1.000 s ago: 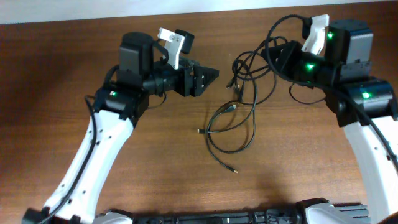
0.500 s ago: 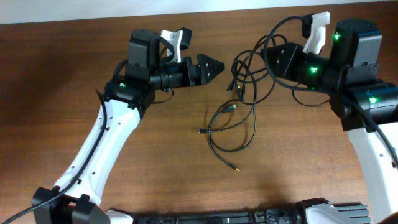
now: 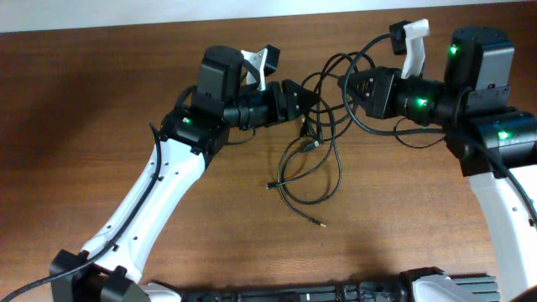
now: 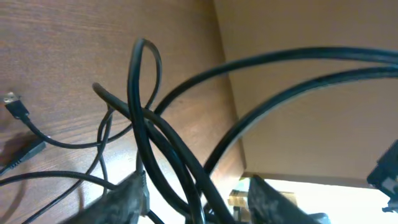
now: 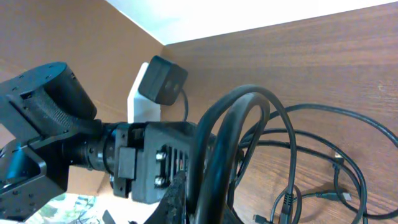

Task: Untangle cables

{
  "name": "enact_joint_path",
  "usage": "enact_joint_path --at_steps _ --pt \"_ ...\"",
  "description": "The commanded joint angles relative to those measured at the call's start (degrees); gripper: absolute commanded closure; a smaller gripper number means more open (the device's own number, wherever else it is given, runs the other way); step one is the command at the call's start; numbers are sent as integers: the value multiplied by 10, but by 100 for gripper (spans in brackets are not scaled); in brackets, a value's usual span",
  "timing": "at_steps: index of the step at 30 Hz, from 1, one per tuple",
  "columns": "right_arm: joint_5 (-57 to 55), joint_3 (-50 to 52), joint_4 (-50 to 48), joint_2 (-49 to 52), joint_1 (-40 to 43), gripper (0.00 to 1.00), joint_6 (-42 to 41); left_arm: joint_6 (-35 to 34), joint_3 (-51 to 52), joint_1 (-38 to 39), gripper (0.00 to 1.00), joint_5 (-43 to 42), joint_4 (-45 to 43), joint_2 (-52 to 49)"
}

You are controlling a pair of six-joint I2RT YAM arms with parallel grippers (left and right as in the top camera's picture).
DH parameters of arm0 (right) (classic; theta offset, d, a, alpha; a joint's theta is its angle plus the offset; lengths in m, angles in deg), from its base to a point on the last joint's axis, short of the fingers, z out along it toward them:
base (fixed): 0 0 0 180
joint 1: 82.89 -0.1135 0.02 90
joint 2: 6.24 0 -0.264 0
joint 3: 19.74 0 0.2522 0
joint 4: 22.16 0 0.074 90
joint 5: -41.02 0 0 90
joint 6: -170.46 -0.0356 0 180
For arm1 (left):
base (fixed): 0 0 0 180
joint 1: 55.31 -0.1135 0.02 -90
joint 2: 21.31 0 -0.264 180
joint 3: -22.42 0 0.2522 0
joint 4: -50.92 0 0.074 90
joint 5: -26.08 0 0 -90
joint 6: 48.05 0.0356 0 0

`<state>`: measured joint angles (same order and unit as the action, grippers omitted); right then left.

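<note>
On the brown wooden table [image 3: 84,126], at 1 o'clock from centre: cables [image 3: 318,130], thin and black, tangled into a small knot. From the knot toward 6 o'clock, loose loops flat on the wood, ending in a gold-tipped plug [image 3: 320,226]. A second plug [image 3: 269,185] at 8 o'clock of the knot. Toward 12 and 2 o'clock, strands lifted off the table in wide arcs.

Right claw [image 3: 351,84]: at 2 o'clock of the knot, pointing toward 9 o'clock, clamped tight on the cables. In its wrist view, claw [image 5: 193,205] at the 6 o'clock edge. A doubled loop of cables [image 5: 217,143] rising from the closed tips, with thinner strands spread over the wood toward 4 o'clock. Left arm [image 5: 74,143] filling the 9 o'clock side of that view, with a white mount [image 5: 152,93] on top.

Left claw [image 3: 307,99]: at 10 o'clock of the knot, pointing toward 3 o'clock, tips right among the raised strands. In its wrist view, fingers [image 4: 127,199] parted at the 6 o'clock edge. Several cables [image 4: 168,143] running up between them, with a gap left on one side, so spread around the strands rather than pinching them. USB plug [image 4: 15,107] on the wood at 9 o'clock of that view.

Both claws nose to nose, near each other, with the lifted strands between. Green lights [image 3: 417,102] lit on both arms. Lettering on the housings, if any, too small to read.
</note>
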<state>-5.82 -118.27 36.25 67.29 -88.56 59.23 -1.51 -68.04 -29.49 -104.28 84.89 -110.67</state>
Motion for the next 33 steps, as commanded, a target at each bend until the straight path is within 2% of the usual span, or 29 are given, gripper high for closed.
enact_joint_path --at_steps 1,3,9,13,15,16,17,18,19,20,23,33 --pt "34 -18 -4 -14 -4 96 11 2 -12 1 59 14 -2 -3" --pt "39 -18 -4 -14 -4 96 11 2 -12 1 65 14 -2 -3" --pt "49 -18 -4 -14 -4 96 11 -9 -12 9 63 12 -3 -3" --pt "49 -18 -5 -14 -4 96 11 -9 -12 26 54 12 -3 -3" --pt "49 -18 -5 -14 -4 96 11 -9 -12 33 53 12 -3 -3" --pt "49 -18 -5 -14 -4 96 11 -9 -12 34 55 12 -3 -3" --pt "49 -18 -5 -14 -4 96 11 -9 -12 34 62 12 -3 -3" --pt "49 -18 -5 -14 -4 96 11 -9 -12 34 76 14 -3 -3" --pt "49 -18 -5 -14 -4 96 11 -9 -12 34 95 15 -3 -3" --pt "49 -18 -5 -14 -4 96 11 -9 -12 34 100 18 -3 -3" --pt "40 -18 -1 -14 -4 96 15 -9 -12 28 100 25 -5 -3" --pt "-151 -18 90 -14 -3 96 13 -8 -12 -31 100 20 -12 -1"
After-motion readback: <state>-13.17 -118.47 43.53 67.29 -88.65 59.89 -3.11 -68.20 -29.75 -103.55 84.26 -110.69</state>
